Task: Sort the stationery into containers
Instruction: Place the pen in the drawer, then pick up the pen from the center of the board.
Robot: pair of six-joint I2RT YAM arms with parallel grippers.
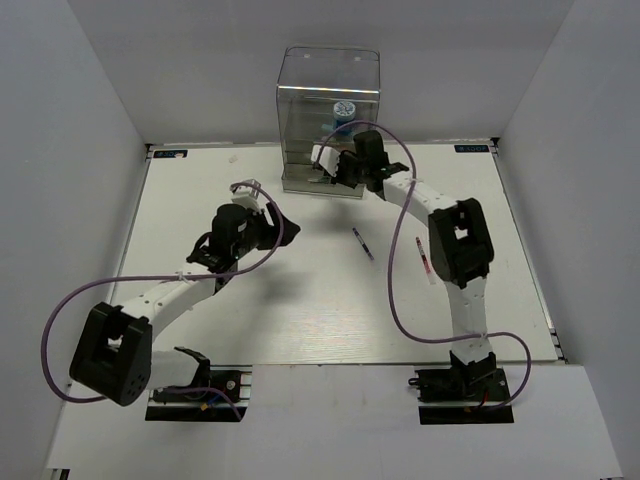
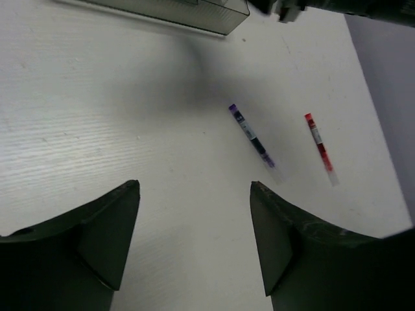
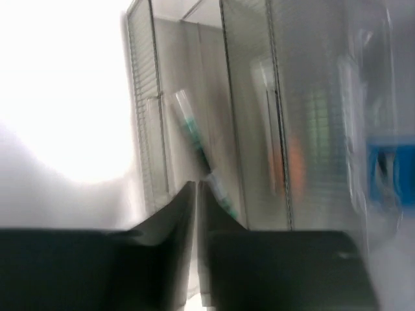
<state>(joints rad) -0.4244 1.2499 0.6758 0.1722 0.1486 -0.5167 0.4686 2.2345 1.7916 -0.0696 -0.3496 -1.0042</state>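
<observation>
My left hand [image 2: 194, 207] is matt black plastic, the white counter [image 2: 97, 116] under it dull with a fine ribbed grain, the purple pen [image 2: 253, 139], red pen [image 2: 319, 148] and green pen [image 3: 194, 139] have clear plastic barrels, and the box [image 1: 330, 80] is smooth, shiny see-through plastic with bright reflections.

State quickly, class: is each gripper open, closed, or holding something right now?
Left gripper: open, holding nothing.
Right gripper: closed, holding nothing.
</observation>
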